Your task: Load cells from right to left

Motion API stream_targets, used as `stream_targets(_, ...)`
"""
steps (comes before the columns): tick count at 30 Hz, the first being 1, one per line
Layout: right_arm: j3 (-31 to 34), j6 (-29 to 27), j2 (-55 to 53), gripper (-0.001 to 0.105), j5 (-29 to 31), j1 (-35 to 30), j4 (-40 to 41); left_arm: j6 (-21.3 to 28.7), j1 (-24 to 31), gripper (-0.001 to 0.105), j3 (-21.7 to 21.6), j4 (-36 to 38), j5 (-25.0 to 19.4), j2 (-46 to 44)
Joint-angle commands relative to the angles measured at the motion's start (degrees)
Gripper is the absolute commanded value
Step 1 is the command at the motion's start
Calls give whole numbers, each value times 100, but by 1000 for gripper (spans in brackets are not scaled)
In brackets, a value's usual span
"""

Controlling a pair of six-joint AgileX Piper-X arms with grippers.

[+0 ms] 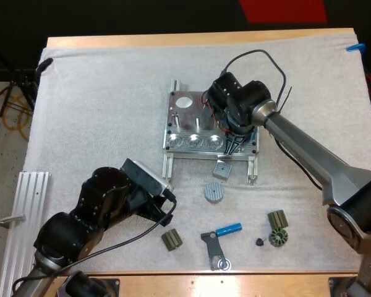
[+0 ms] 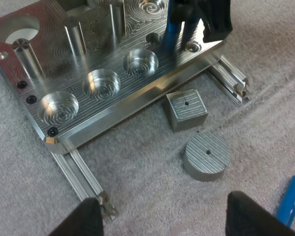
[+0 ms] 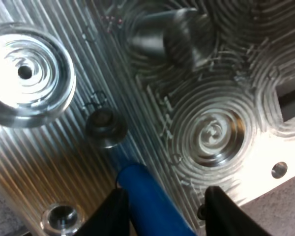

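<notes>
No legible text or markings.

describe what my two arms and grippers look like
The left arm is glossy black with bulky rounded joints. The right arm has a smooth grey tapered link and a rounded black wrist. The left gripper and the right gripper each have two plain black fingers.

The fixture (image 1: 185, 124) sits at frame centre on the mat (image 1: 99, 111); a square block (image 1: 222, 169), then a round disc (image 1: 214, 192), lie below it, a cylinder (image 1: 229, 229) lower still.
</notes>
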Motion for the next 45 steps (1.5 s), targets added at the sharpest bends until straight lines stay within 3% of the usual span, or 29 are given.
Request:
stream_targets(1, -62, 45, -58, 36, 61, -39, -121, -64, -3, 54, -58, -22, 0, -38)
stream_targets(21, -22, 67, -855, 36, -68, -39, -232, -64, -3, 54, -58, -22, 0, -38)
stream_targets(24, -23, 67, -855, 41, -68, -49, -231, -64, -3, 54, -58, -22, 0, -38)
stream_targets(28, -23, 548, -881, 54, -68, -49, -231, -64, -3, 54, -58, -22, 0, -38)
stream_targets(35, -23, 1401, -1132, 54, -56, -49, 16, -64, -3, 54, -58, 17, 0, -38)
stream_targets(42, -23, 1752, -1455, 54, -67, -49, 250, -33, -3, 54, -58, 17, 0, -38)
stream_targets(45, -23, 1906, -1599, 54, -67, -49, 438, 279, -3, 54, -58, 17, 0, -38)
